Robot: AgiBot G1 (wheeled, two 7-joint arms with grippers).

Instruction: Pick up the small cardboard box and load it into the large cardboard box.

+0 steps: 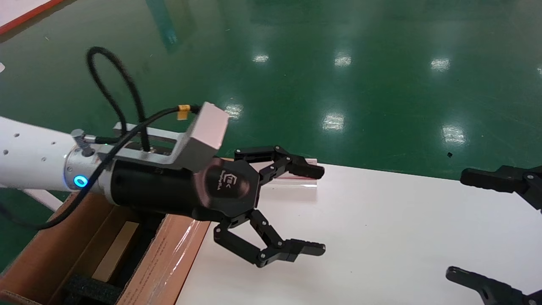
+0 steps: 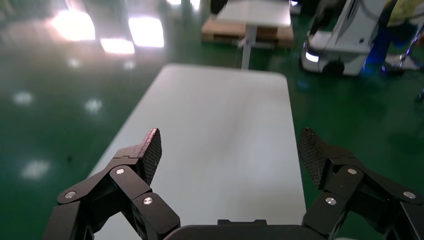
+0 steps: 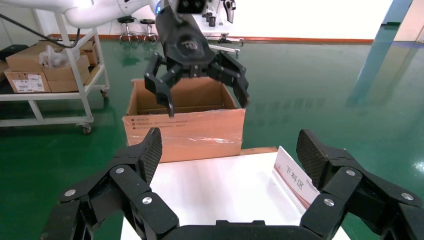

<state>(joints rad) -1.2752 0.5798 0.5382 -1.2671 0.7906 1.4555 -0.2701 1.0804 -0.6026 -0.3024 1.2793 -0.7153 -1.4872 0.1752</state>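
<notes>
The large cardboard box stands open beside the white table's left end, its taped flap leaning on the table edge; it also shows in the right wrist view. A flat tan carton, seemingly the small cardboard box, lies inside it between black foam pads. My left gripper is open and empty, held above the table just right of the large box; it shows in its own view and in the right wrist view. My right gripper is open and empty at the right edge.
The white table runs to the right. A small clear sign holder stands at its far left edge, behind my left gripper. Green floor surrounds the table. A cart with cartons stands beyond the large box.
</notes>
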